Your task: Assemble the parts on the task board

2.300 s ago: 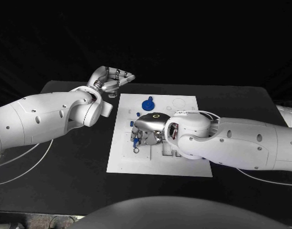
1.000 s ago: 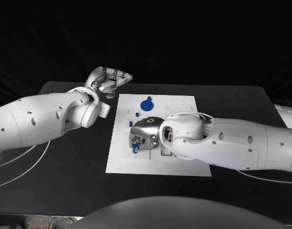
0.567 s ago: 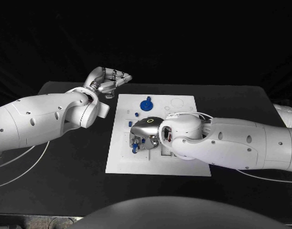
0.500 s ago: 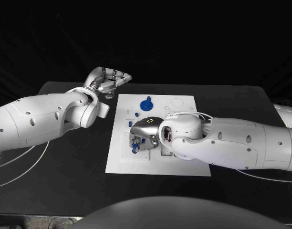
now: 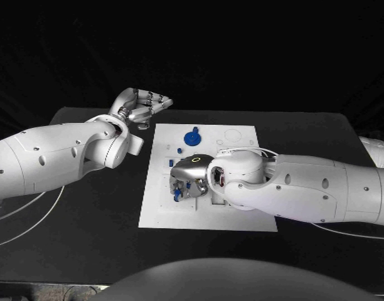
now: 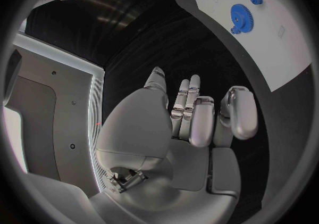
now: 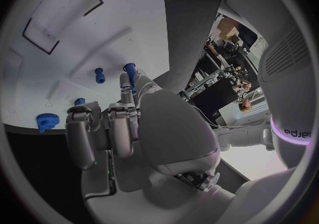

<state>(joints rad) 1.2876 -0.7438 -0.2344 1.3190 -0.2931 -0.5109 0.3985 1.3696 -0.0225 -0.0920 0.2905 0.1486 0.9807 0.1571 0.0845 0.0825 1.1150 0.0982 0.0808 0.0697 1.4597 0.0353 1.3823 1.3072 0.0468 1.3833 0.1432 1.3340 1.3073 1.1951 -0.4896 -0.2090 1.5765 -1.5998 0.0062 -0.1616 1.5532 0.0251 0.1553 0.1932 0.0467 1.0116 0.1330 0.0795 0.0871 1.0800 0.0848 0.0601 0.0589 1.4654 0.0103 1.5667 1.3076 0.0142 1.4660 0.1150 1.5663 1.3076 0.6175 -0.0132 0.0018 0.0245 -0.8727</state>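
My left hand (image 5: 140, 103) hangs past the board's 10 o'clock corner, fingers curled in on nothing. My right hand (image 5: 190, 177) is low over the middle of the white task board (image 5: 251, 219). Its fingers are bunched around a small blue peg (image 5: 177, 195) at the hand's 7 o'clock, and in the right wrist view a fingertip touches the peg (image 7: 130, 69); whether I truly grip it I cannot tell.

To do this well, I judge I should keep the peg upright, line it up over its hole and press straight down, not sideways.

The board is flat, with faint outlined recesses. A blue gear (image 5: 193, 136) stands at its 12 o'clock, and a smaller blue part (image 5: 170, 162) sits at about 10 o'clock.
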